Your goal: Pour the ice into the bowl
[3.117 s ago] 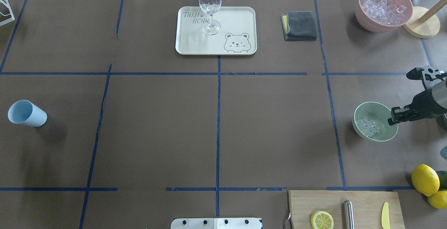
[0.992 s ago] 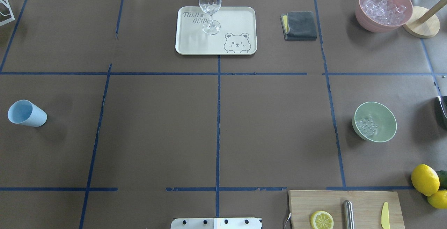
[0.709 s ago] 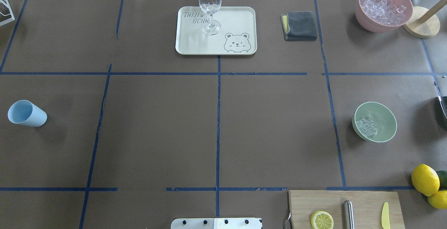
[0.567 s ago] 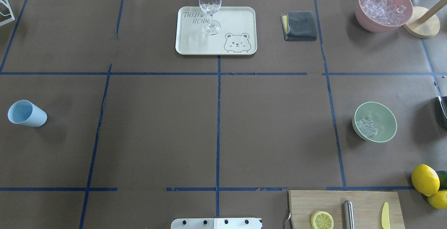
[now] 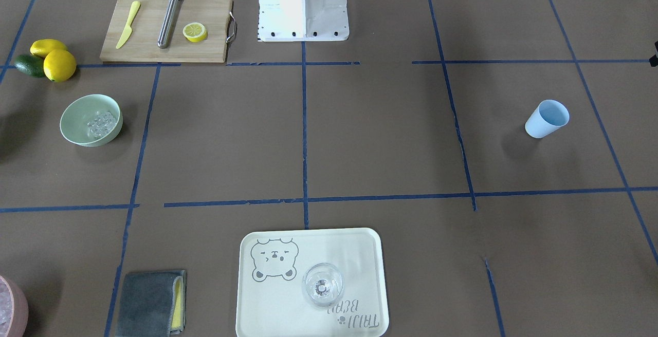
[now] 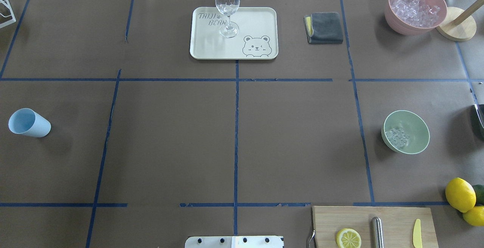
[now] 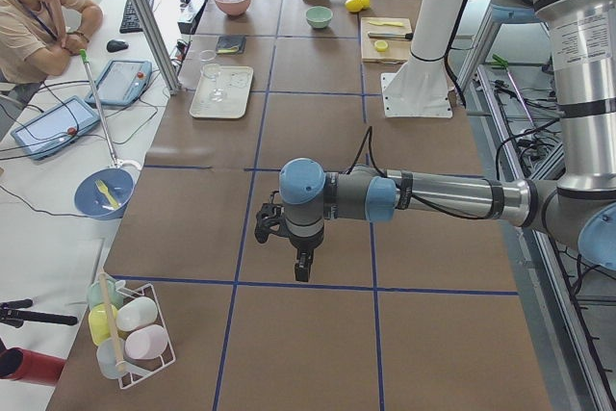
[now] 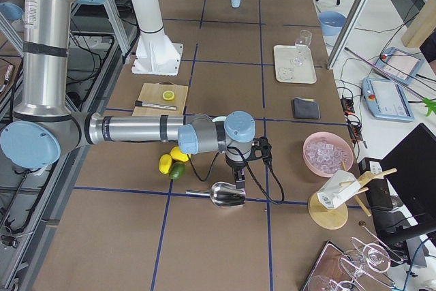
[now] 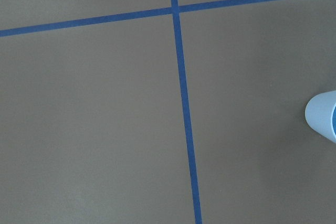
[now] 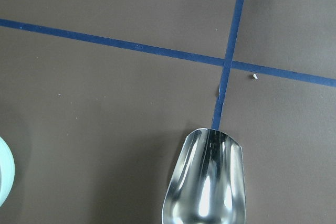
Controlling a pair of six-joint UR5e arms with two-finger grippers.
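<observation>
The pale green bowl (image 6: 415, 144) stands right of centre on the brown table, also seen in the front view (image 5: 77, 132). A handful of clear ice (image 6: 397, 137) lies inside it (image 5: 99, 121). A light blue cup (image 6: 28, 123) stands upright at the far left. My right gripper (image 8: 240, 180) hangs just over a metal scoop (image 8: 228, 195) beyond the bowl; I cannot tell whether it is open or shut. My left gripper (image 7: 284, 255) hovers over bare table near the cup (image 9: 322, 123); its state is unclear too.
A pink container (image 6: 415, 8) full of ice stands at the back right by a wooden stand (image 6: 456, 28). A tray (image 6: 257, 21) carries a wine glass (image 6: 227, 8). A grey cloth (image 6: 324, 28), cutting board (image 6: 397, 217) and lemons (image 6: 460, 194) lie around.
About three seconds ago my right gripper was at the bowl's right rim; it has since withdrawn out of the overhead view. Nothing on the table has moved in the last second.
</observation>
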